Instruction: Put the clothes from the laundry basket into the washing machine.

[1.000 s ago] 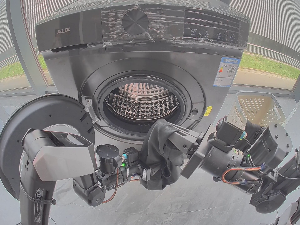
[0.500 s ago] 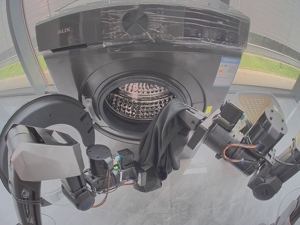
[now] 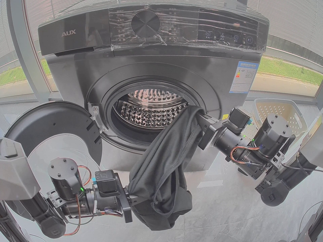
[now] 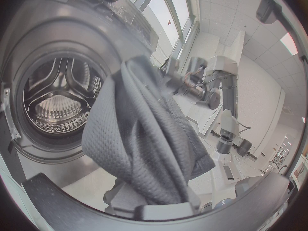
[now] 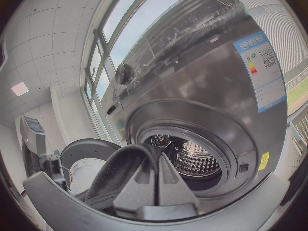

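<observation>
A black mesh garment (image 3: 165,165) hangs stretched between both grippers in front of the washing machine (image 3: 151,61). My right gripper (image 3: 201,117) is shut on the garment's upper end, at the right rim of the open drum (image 3: 151,110). In the right wrist view its fingers (image 5: 170,183) are pressed together with the garment (image 5: 118,170) draped over them. My left gripper (image 3: 130,199) is a little lower than the right one, shut on the garment's lower end. The left wrist view has the garment (image 4: 144,138) rising from the gripper (image 4: 150,209) toward the drum (image 4: 57,93). The cream laundry basket (image 3: 296,110) stands to the machine's right.
The machine's round door (image 3: 50,125) is swung open to the left, close to my left arm. Grey tiled floor (image 3: 222,215) lies below the garment. Windows stand behind the machine.
My right gripper has carried the garment's top end down and over to the drum's rim. My left gripper has moved up and to the left, pulling the garment out longer.
</observation>
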You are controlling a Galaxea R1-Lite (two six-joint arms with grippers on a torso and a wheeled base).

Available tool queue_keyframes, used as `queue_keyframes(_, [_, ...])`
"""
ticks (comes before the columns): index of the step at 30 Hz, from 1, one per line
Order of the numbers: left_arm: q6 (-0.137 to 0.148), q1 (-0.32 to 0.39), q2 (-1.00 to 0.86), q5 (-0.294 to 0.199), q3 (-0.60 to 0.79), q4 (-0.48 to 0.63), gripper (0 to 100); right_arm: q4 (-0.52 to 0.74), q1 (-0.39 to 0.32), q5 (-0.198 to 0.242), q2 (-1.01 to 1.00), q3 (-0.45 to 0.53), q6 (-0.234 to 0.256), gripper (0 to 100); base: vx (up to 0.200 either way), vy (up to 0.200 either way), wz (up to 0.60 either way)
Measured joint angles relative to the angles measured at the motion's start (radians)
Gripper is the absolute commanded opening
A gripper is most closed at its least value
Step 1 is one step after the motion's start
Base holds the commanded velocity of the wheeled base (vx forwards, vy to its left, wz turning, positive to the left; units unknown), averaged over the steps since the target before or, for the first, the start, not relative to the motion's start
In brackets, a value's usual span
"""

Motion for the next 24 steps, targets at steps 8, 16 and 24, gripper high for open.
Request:
queue_keyframes(8, [-0.01, 0.042, -0.083, -0.007, -0.018, 0.0, 0, -0.001, -0.001, 0.011, 0.059, 0.059, 0.009, 0, 0.0, 0.0, 0.0])
queue_keyframes(16, [-0.01, 0.067, -0.102, -0.001, -0.05, 0.0, 0, -0.001, 0.018, 0.057, 0.077, 0.157, 0.008, 100, 0.0, 0.0, 0.0])
queue_keyframes(24, [-0.017, 0.071, -0.113, 0.048, -0.058, 0.0, 0, -0.003, 0.031, 0.033, 0.063, 0.269, -0.022, 100, 0.0, 0.0, 0.0])
